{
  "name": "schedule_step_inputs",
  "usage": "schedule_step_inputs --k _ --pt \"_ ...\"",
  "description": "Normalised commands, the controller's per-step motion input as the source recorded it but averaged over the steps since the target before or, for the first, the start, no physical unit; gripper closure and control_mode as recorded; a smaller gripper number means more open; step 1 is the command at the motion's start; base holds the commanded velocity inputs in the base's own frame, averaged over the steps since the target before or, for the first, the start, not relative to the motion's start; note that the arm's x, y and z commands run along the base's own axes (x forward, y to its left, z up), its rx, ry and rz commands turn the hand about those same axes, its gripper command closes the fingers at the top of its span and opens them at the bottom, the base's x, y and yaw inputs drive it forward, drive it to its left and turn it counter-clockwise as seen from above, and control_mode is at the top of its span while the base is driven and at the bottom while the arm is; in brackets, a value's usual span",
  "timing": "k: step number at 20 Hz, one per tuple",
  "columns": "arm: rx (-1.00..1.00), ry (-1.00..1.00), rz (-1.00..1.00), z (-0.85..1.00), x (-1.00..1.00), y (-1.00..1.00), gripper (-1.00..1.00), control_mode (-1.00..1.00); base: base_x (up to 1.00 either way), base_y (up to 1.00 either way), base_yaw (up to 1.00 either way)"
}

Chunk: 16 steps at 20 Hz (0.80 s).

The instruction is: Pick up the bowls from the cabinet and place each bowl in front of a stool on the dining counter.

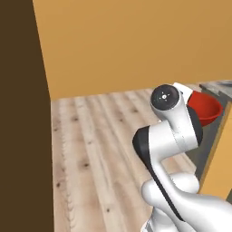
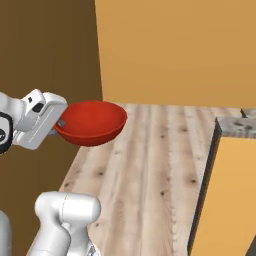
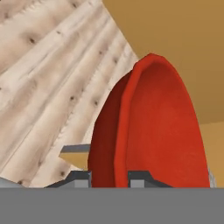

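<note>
1. Closest to the lens in the hand view, the two dark fingers (image 3: 78, 177) sit on either side of the red bowl's (image 3: 148, 131) rim, one against its outer wall and one against its inner face, so the hand (image 2: 59, 123) is clamped on the rim.
2. Seen from the right base view, the red bowl (image 2: 92, 121) is carried in the air, mouth up and roughly level, sticking out sideways from the hand above the wooden floor (image 2: 145, 170). From the left base view it shows partly behind the arm's wrist (image 1: 206, 108).
3. Handling, as a judgement: it looks rigid, thin-walled and glossy, probably light but slippery. A pinch at one rim point leaves the bowl's weight hanging off to one side, so it could pivot or slide between the fingers under quick swings. Slow, steady motion suits it.
4. A better hold is hard to find on such a shape; the rim is the only thin edge, and the grip should sit deep over the wall.
5. Further out, a stone-topped bench edge (image 2: 237, 125) with an orange side panel lies to the right, well apart from the bowl. An orange wall (image 2: 175, 50) stands behind.
</note>
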Motion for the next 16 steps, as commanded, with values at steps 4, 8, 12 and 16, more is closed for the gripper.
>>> schedule_step_inputs --k 4,8,12,16 --pt "0.00 0.00 0.00 0.00 0.00 0.00 1.00 1.00 1.00 0.48 -0.26" --pt "0.00 0.00 0.00 0.00 0.00 0.00 1.00 1.00 1.00 0.67 -0.28" --pt "0.00 0.00 0.00 0.00 0.00 0.00 1.00 1.00 1.00 0.63 -0.34" --pt "0.00 0.00 0.00 0.00 0.00 0.00 1.00 1.00 1.00 0.58 -0.35"
